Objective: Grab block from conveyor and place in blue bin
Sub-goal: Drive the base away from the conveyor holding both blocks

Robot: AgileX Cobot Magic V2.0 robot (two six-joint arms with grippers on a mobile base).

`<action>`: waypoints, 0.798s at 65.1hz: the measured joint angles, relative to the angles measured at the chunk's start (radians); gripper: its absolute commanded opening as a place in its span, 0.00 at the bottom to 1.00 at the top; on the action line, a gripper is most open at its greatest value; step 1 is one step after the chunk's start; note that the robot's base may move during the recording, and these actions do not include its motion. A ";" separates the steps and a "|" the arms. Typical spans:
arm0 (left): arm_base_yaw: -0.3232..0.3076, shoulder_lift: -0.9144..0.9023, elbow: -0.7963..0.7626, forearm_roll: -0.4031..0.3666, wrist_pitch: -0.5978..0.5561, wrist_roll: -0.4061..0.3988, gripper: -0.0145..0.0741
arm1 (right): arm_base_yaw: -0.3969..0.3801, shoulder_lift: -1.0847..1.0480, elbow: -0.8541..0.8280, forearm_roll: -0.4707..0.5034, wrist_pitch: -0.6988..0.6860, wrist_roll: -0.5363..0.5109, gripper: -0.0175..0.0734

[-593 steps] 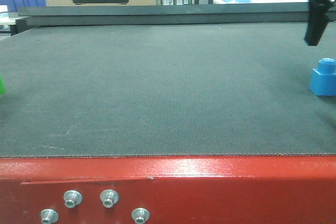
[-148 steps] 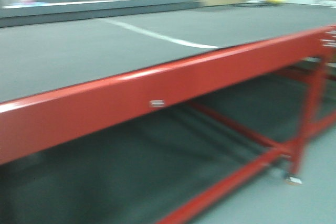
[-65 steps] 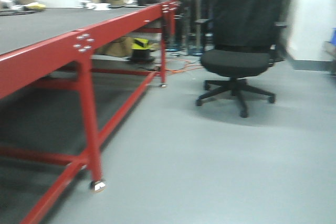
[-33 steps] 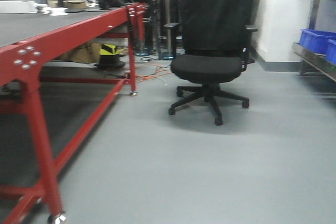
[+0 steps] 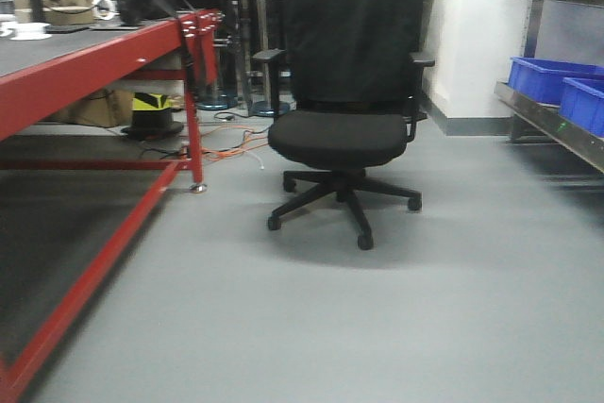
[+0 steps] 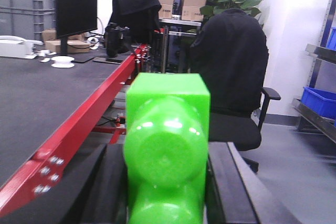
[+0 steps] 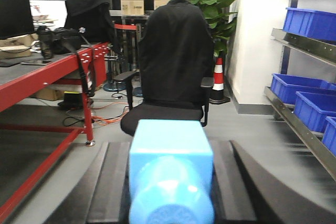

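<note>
Honestly, the right end effector (image 7: 170, 182) is closed on the small bright blue plastic studded block (image 7: 169, 153), and the left end effector (image 6: 165, 192) on a green plastic block (image 6: 167, 124). A black office chair (image 7: 173, 61) sits dead ahead, with blue plastic bins (image 7: 294, 90) ahead-right. Clipping the chair could jolt the block loose.

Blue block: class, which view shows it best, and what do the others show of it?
The right wrist view: the blue block fills the foreground, clamped in the right gripper, stud facing the camera. The left wrist view shows only a green block in the left gripper. The front view shows no block, just conveyor, chair and bins.
</note>
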 measured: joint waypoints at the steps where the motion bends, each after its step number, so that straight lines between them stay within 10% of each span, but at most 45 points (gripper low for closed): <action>1: 0.000 0.000 0.000 0.000 0.000 0.000 0.04 | 0.000 0.000 0.000 0.000 0.000 0.000 0.01; 52: 0.000 0.000 0.000 0.000 0.000 0.000 0.04 | 0.000 0.000 0.000 0.000 0.000 0.000 0.01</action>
